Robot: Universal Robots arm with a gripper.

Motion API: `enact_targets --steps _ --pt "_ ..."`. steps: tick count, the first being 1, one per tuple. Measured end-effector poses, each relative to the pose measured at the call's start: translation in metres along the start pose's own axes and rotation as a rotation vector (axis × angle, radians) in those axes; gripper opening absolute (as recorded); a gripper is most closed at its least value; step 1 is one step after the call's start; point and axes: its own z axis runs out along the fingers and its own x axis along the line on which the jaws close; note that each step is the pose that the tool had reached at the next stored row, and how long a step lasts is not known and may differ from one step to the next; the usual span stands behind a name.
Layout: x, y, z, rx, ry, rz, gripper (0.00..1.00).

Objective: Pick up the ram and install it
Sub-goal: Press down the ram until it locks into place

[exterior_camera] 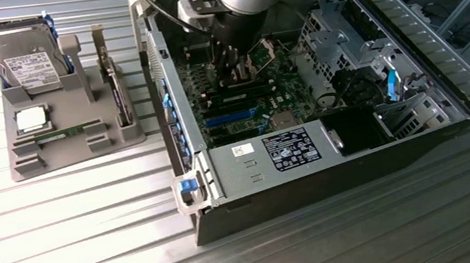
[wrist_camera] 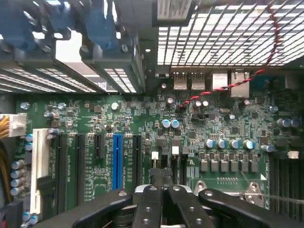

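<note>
From the exterior view you see the arm reaching down into the open computer case (exterior_camera: 191, 197), its gripper (exterior_camera: 230, 71) low over the motherboard (exterior_camera: 255, 112). The ram (exterior_camera: 58, 135) lies flat in a slot of the grey parts holder (exterior_camera: 68, 158) at the exterior view's left, well apart from the case and untouched. The same holder carries a hard drive (exterior_camera: 25, 63), a processor (exterior_camera: 31, 118) and an upright card (exterior_camera: 114, 86). The wrist view gives you what the other cannot: the gripper (wrist_camera: 162, 178) fingers pressed together with nothing between them, just above the board near a blue expansion slot (wrist_camera: 117, 161) and a row of capacitors (wrist_camera: 228, 143)
</note>
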Motion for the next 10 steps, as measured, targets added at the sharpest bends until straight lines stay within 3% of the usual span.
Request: enact_targets --steps 1,5,9,10 --pt "0.0 -0.0055 -0.0007 -0.0003 -0.0016 0.0 0.11" --pt "0.001 -0.0433 -0.005 -0.0056 -0.0154 -0.002 0.11" --pt "0.001 -0.0635 -0.0071 -0.0072 -0.0234 -0.003 0.11" --pt "0.001 -0.0718 -0.008 -0.008 -0.026 -0.003 0.11"
